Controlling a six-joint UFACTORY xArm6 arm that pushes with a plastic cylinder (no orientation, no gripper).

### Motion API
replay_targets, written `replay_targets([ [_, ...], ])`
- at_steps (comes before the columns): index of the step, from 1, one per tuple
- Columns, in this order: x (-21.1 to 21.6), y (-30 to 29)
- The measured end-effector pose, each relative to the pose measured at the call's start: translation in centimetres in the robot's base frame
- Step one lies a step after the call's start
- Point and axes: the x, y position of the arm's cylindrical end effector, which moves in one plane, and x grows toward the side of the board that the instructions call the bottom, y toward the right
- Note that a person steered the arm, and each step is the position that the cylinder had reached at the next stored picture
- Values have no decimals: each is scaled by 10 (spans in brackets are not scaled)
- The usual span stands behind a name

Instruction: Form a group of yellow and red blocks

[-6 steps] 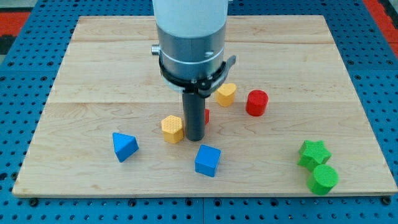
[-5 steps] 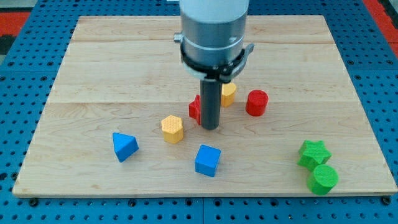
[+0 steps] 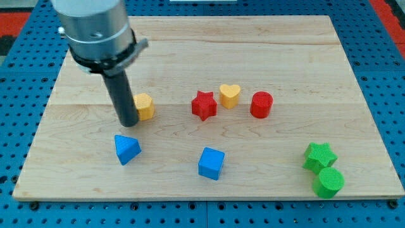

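My tip (image 3: 128, 123) touches yellow hexagon block (image 3: 145, 106) on its left; no hand fitted.

looks like a robotics lab: a wooden board (image 3: 354, 76) sits on a blue perforated bench (image 3: 386, 69) (holes in neat rows), red panel (image 3: 19, 16) upper left.

Bright even overhead light, soft short shadows under blocks, sharp focus, no glare, no visible distortion

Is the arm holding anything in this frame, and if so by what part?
Nothing is held; the arm ends in a plain rod. My tip sits against the left side of the yellow block.
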Motion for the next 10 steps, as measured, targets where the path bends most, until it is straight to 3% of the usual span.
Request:
replay_targets([
  [2, -24, 16],
  [3, -24, 108],
  [4, -19, 111],
  [5, -13, 59],
  [6, 29, 127],
  [8, -5, 211],
  [10, 14, 161],
])
